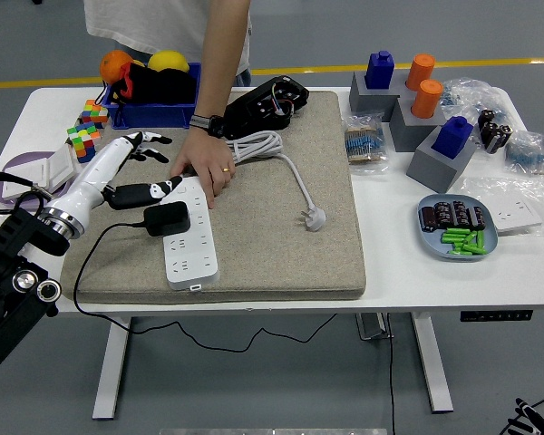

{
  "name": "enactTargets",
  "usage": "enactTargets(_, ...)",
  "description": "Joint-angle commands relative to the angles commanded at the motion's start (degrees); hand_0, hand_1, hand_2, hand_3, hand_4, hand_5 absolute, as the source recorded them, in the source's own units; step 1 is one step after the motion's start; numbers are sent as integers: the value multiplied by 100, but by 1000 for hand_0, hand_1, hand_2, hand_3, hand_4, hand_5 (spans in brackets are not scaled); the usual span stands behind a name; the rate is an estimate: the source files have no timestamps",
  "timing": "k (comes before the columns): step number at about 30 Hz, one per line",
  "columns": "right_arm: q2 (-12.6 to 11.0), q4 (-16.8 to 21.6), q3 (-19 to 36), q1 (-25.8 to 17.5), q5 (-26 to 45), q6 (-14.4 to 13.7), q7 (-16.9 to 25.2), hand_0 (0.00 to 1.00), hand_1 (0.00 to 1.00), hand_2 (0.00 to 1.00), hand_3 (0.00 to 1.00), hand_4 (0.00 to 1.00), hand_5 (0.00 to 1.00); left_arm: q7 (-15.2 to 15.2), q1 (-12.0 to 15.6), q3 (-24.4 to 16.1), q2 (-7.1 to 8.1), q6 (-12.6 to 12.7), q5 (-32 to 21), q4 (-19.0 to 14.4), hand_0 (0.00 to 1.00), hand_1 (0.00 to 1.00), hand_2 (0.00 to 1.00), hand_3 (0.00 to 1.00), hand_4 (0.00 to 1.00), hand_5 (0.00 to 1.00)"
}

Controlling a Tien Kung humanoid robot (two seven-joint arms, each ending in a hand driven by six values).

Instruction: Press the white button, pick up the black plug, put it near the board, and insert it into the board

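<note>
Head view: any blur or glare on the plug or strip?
Head view: lighting even, shadows soft; black plug sharp on the white strip, no glare; left hand slightly soft, fingers spread; edges bend a little.

My left hand (131, 168) is showing a glossy white plastic shell on its back with matt black fingers (154, 140), and it is hovering over a coarse, woven-looking beige cloth mat (281, 245) that is lying on the smooth white table (435, 272). The board (190, 236) is looking like smooth white plastic with a slight sheen, while the black plug (166, 218) sitting in it is showing a duller, matt plastic face. The white cable (286, 168) is looking rubbery and smooth.
</note>
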Motion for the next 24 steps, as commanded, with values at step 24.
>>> enactTargets(24,13,8,16,7,23,10,-4,723,604,551,664,737,489,822,-45,-1440,-671,-339,443,537,932,971,939,910,778,256)
